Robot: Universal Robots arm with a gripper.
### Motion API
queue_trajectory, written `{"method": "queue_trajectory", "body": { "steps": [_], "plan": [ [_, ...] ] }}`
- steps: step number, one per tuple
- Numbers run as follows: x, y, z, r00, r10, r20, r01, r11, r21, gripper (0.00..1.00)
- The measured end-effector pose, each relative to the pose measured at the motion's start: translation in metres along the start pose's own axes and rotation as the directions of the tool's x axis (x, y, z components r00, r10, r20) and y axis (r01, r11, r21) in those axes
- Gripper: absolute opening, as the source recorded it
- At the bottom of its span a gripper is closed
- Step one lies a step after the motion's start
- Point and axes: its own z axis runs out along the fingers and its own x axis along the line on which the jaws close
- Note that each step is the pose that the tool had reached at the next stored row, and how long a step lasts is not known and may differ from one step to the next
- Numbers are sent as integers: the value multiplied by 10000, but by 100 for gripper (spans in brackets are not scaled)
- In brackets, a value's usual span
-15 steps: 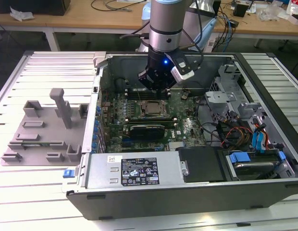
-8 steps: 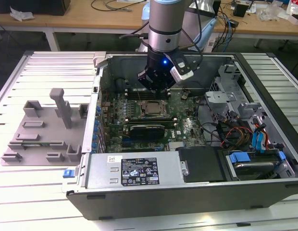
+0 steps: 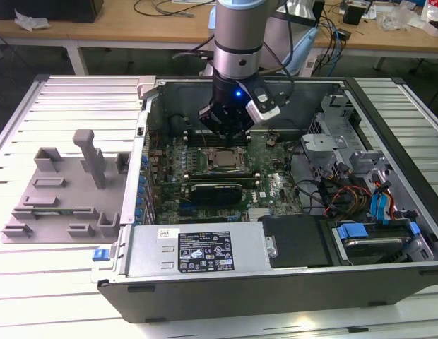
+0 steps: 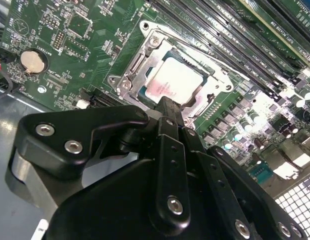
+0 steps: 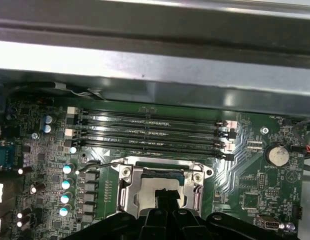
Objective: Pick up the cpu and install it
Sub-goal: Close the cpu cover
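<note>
Black fingertips (image 4: 164, 107) pressed together, nothing between them, the gripper (image 4: 166, 103) hangs just over the small square silvery-topped cpu (image 4: 175, 80), which lies in the steel socket frame (image 4: 131, 70) on the green motherboard (image 4: 70, 50). Light, stiff and slick, probably delicate underneath, it looks best held by opposite edges.

The cpu (image 3: 226, 159) is a small, flat, square chip with a silvery-white metal top that catches the light. It lies level and face up in the socket (image 3: 207, 152), near the middle of the green board (image 3: 275, 187). In the second wrist view its top (image 4: 172, 80) sits squarely inside the metal socket frame, edges parallel to the frame, with faint markings on it. In the first wrist view a pale patch of it (image 5: 150, 196) shows within the frame.
</note>
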Motion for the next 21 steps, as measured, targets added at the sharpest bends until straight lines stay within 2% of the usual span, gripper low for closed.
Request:
{"method": "queue_trajectory", "body": {
  "steps": [11, 21],
  "plan": [
    [43, 1, 8, 10000, -4, 4, 4, 10000, 0, 11],
    [52, 1, 8, 10000, -3, 3, 3, 10000, 0, 11]
  ]
}}
